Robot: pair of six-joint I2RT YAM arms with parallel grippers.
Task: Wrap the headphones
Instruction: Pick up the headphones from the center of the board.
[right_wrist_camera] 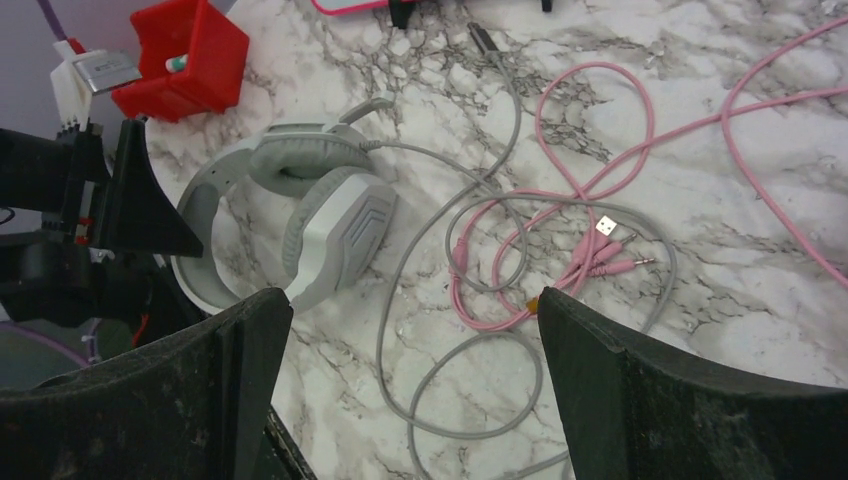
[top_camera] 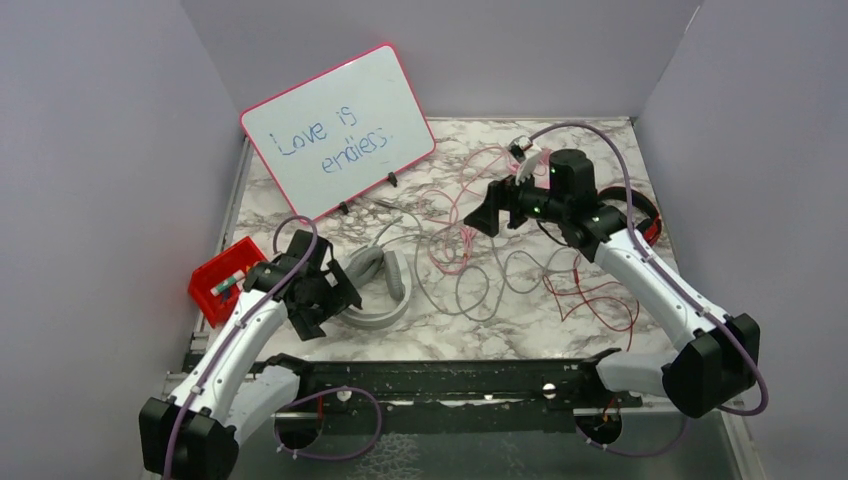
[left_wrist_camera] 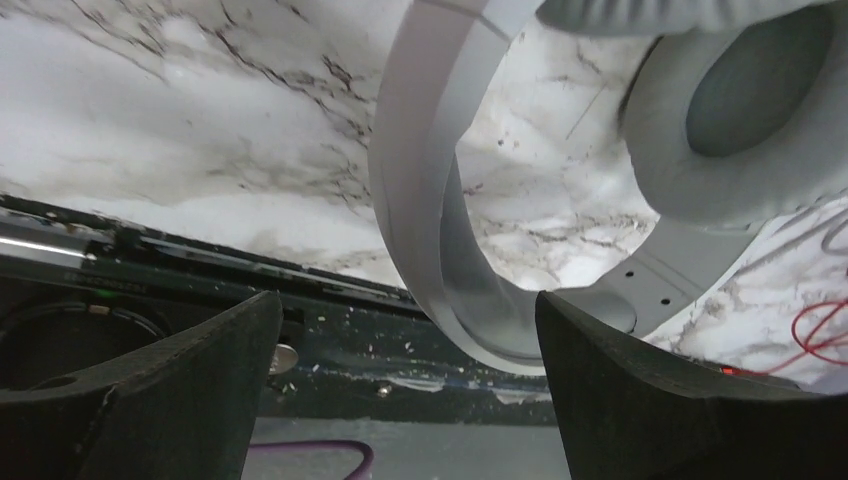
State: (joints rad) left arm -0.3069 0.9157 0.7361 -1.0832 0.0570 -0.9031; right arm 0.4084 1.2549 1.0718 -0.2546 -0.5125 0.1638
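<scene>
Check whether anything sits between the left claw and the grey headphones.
Nothing visible does. The left claw is open right at the grey headphones. In the left wrist view, their headband shows unobstructed in the gap between its fingers.

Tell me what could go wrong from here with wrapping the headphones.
1. The grey cable loops through the pink cable beside the pink plugs; pulling grey in to wind it may drag pink along.
2. The left gripper stands open around the headband of the grey headphones, close to the table edge; that smooth curve could slip out or slide off.
</scene>
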